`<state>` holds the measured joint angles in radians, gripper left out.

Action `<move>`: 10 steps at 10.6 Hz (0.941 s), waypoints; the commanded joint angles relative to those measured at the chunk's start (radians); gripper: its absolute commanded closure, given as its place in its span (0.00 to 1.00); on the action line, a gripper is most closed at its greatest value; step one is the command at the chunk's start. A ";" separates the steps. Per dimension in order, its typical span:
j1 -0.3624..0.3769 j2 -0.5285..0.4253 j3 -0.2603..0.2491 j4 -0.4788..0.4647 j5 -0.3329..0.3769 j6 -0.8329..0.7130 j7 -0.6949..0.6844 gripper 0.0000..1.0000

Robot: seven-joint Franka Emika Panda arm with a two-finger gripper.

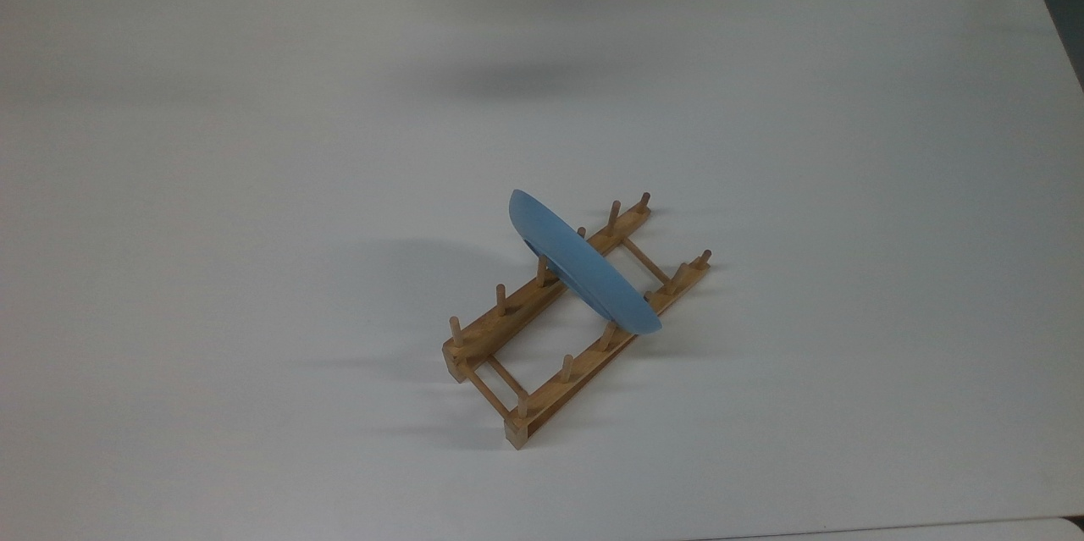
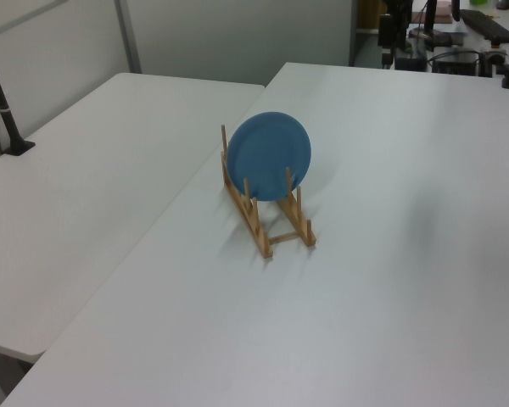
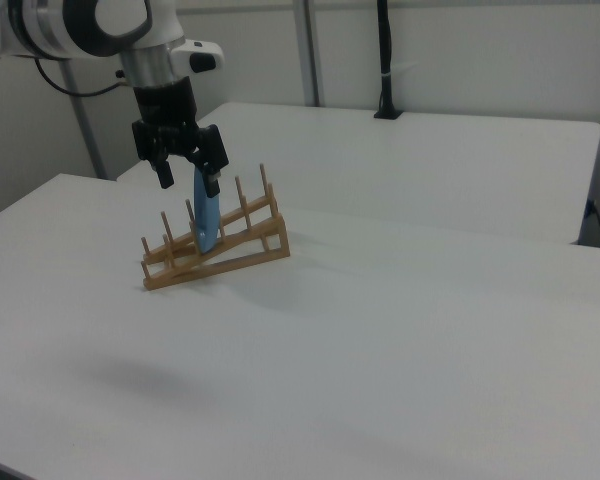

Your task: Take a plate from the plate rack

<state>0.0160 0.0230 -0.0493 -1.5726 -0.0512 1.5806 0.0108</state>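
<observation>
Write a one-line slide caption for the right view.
Panda arm's open gripper held high and apart from the blue plate, which stands on edge in the wooden plate rack on a white table.

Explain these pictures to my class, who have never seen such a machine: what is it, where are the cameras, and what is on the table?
The white machine is a robot arm. The black part at its end is its gripper, a two-fingered hand. The fingers are spread open and hold nothing.

All three pictures show the same moment. The top view looks down on the white table. The left and right views look across it from different sides.

On the table is a wooden rack with upright pegs. A blue plate stands on edge between the pegs. In the right view the gripper seems to overlap the plate, but the top view shows its fingertips far from it.
</observation>
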 commanded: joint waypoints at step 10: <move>0.007 0.029 0.014 0.011 0.007 0.025 -0.015 0.00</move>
<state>0.0176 0.0304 -0.0463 -1.5731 -0.0512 1.5806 0.0102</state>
